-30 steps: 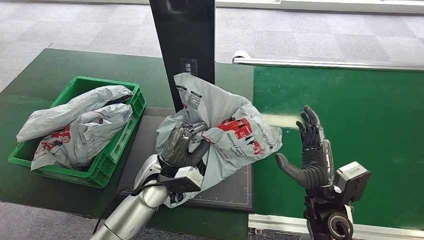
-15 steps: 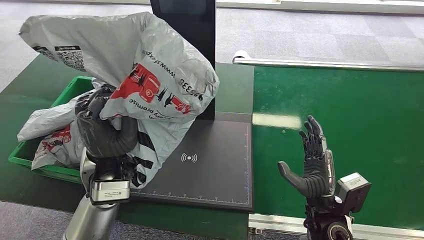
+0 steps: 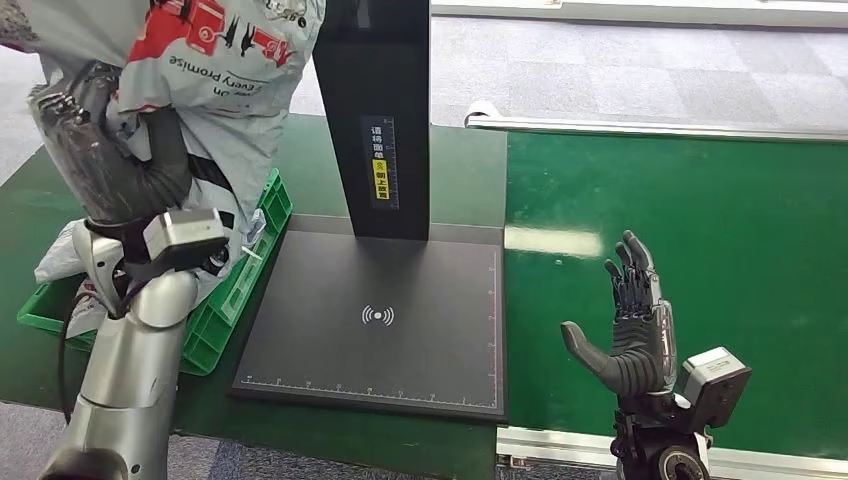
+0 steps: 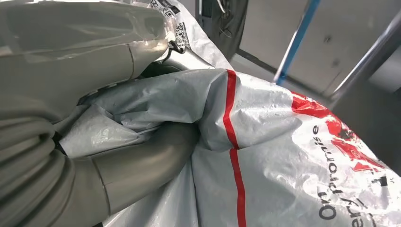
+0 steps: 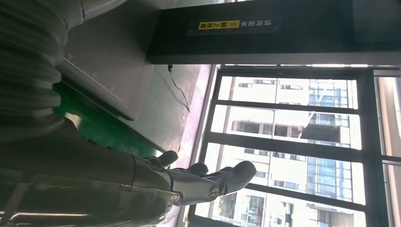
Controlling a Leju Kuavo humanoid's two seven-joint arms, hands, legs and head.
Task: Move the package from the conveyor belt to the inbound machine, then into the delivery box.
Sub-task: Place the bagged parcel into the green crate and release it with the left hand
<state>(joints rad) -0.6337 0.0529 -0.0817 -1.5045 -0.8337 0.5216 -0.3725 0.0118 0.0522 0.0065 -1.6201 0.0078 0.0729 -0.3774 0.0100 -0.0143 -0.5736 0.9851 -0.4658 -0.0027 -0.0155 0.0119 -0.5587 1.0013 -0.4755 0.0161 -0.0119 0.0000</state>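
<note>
My left hand (image 3: 110, 150) grips a grey plastic package (image 3: 215, 60) with red print and holds it high above the green delivery box (image 3: 240, 280) at the left. In the left wrist view the package (image 4: 283, 156) is bunched around my thumb (image 4: 142, 165). The inbound machine's dark pad (image 3: 380, 320) lies bare beside the box, its black post (image 3: 375, 110) rising behind. My right hand (image 3: 630, 320) stands upright and open over the green conveyor belt (image 3: 700, 230), holding nothing; the right wrist view shows its fingers (image 5: 208, 182) spread apart.
The green box holds other grey packages (image 3: 60, 265), mostly hidden behind my left arm. A metal rail (image 3: 650, 128) borders the belt's far side, and the belt's near edge (image 3: 560, 445) runs under my right wrist. Grey carpet lies beyond the table.
My left hand has swung the package up off the pad and leftward, to high above the green box. The pad is now bare. My right hand stays put, open.
</note>
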